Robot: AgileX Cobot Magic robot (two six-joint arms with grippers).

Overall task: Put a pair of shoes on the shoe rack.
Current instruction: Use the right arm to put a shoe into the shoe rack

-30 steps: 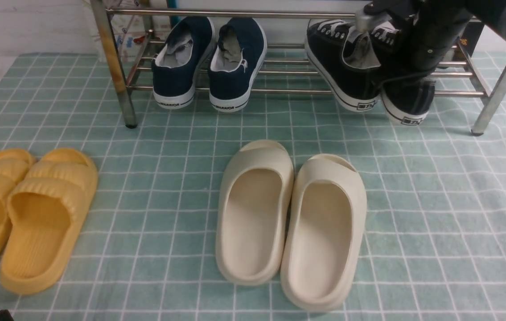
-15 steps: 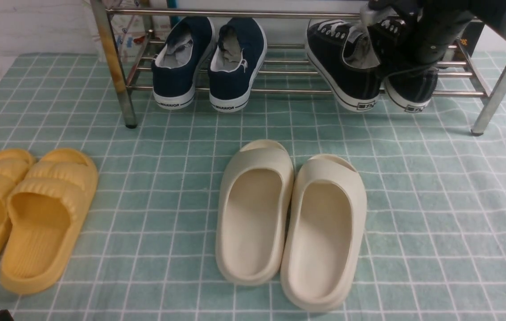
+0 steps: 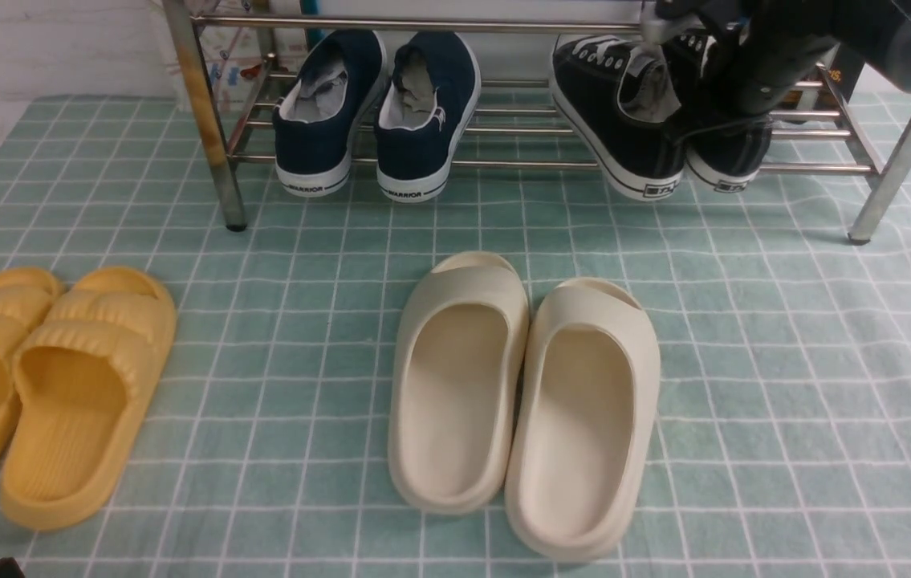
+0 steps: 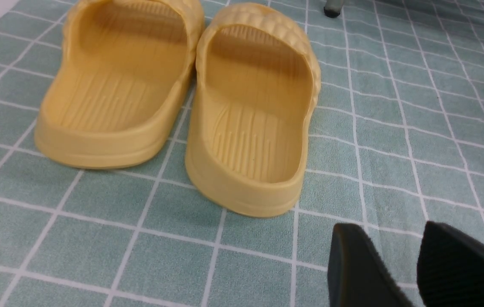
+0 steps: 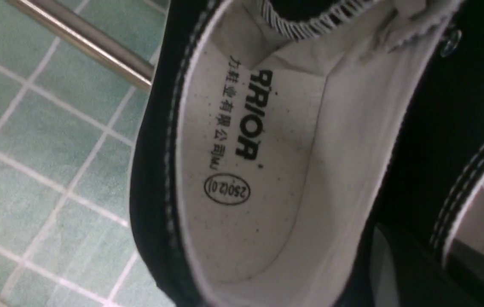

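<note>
The pair of shoes, black canvas sneakers (image 3: 624,144) with white laces, rests side by side on the right part of the steel shoe rack (image 3: 423,24), heels hanging over its front bar. My right gripper (image 3: 704,88) reaches down between them and is shut on the right shoe's inner wall. In the right wrist view the off-white insole of one shoe (image 5: 246,170) fills the frame, and the right gripper (image 5: 433,256) pinches the other's black wall. My left gripper (image 4: 389,238) is open and empty, low over the cloth near the yellow slides (image 4: 182,98).
Navy sneakers (image 3: 379,112) occupy the left part of the rack. Cream slides (image 3: 523,393) lie mid-floor and yellow slides (image 3: 38,385) at the left, all on a green checked cloth (image 3: 784,361). Rack legs (image 3: 896,160) stand at either end.
My right arm has pushed the right black sneaker farther back onto the rack; the right shoe's heel, which hung low in front of the bar, now sits level with the other.
</note>
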